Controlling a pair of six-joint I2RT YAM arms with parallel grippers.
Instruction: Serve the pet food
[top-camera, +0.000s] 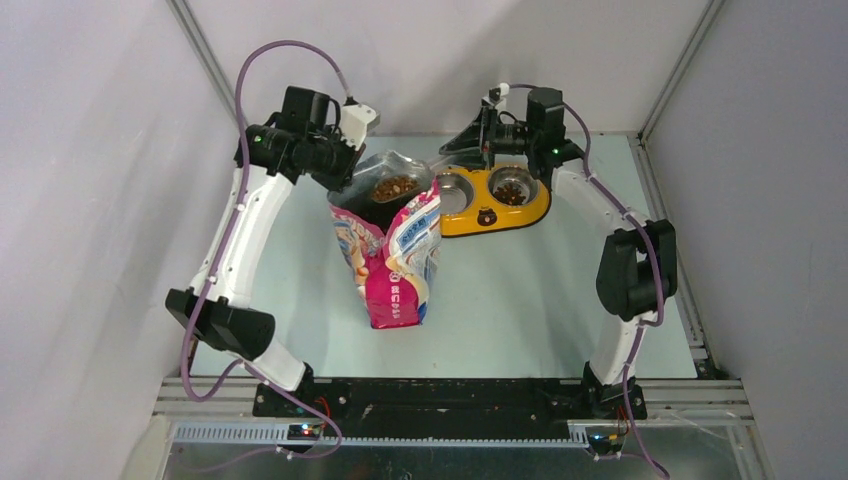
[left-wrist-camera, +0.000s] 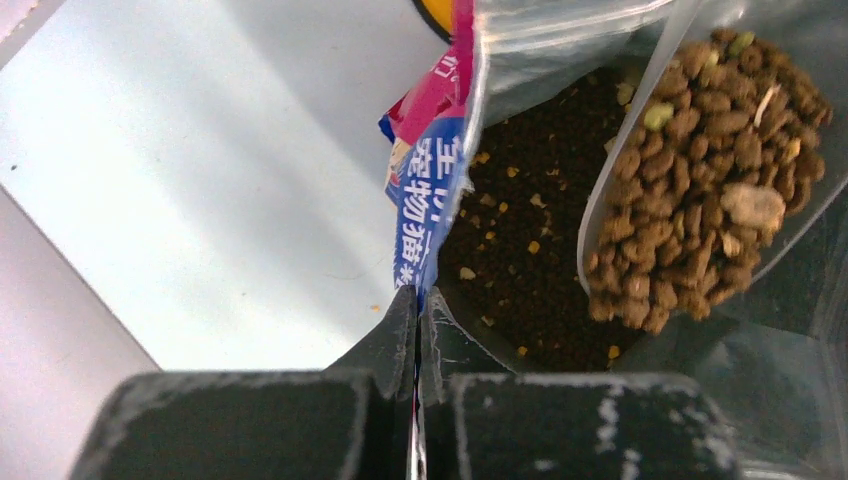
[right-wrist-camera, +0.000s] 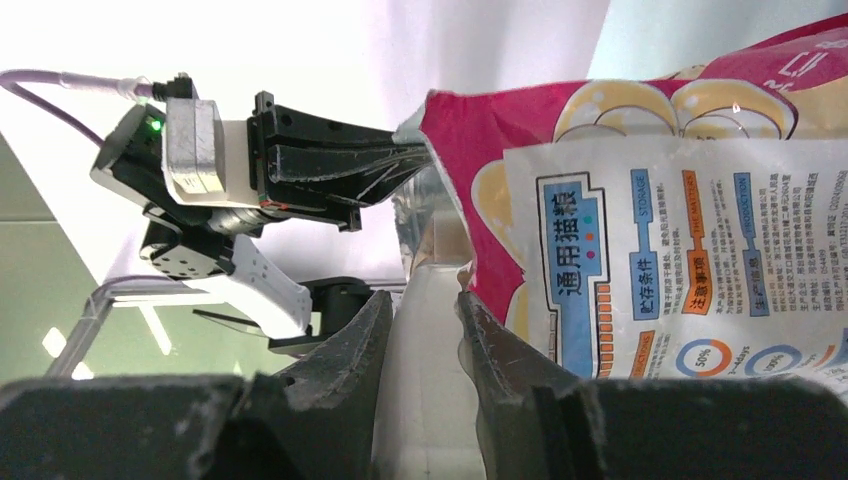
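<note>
Pink and blue glossy plastic makes the cat food bag (top-camera: 392, 262), which stands open near the middle of the pale table (top-camera: 520, 300), its silver inside showing at the mouth. The left gripper (left-wrist-camera: 416, 322) has its two fingers pressed together on the bag's rim and so holds the mouth open on that side. From the other side the right gripper (right-wrist-camera: 418, 305) is clamped on the pale handle of a clear plastic scoop (left-wrist-camera: 640, 120); the handle fills the narrow gap between its fingers. The scoop hangs over the open mouth of the bag and is heaped with kibble (left-wrist-camera: 700, 170), brown pellets with a few greenish and pale ones among them. More of this food lies dark and deep inside the bag. Just beside the bag, toward the back of the table, sits the yellow double bowl (top-camera: 497, 216). Its cup farther from the bag already has some pellets in it, and the cup nearer the bag shows bare steel.
</note>
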